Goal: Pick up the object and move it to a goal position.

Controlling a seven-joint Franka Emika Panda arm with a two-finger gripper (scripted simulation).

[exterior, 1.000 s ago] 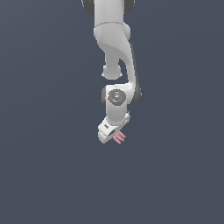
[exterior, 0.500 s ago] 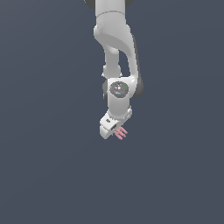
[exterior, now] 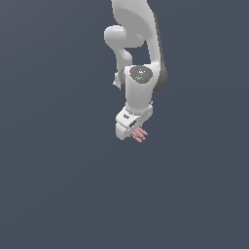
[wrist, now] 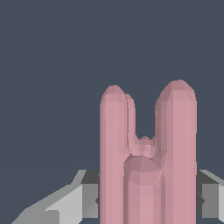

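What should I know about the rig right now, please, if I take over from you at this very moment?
Gripper: shut on the pink ridged object, which pokes out past the grey fingers seen on either side of it in the wrist view.
Object: off the ground, held at the end of the white arm, roughly mid-frame in the exterior view; only its pink rod tips show there.
Done: the pick-up.
Left: carry it to the goal position. No goal marker shows in either view, so I cannot tell how far off it is.
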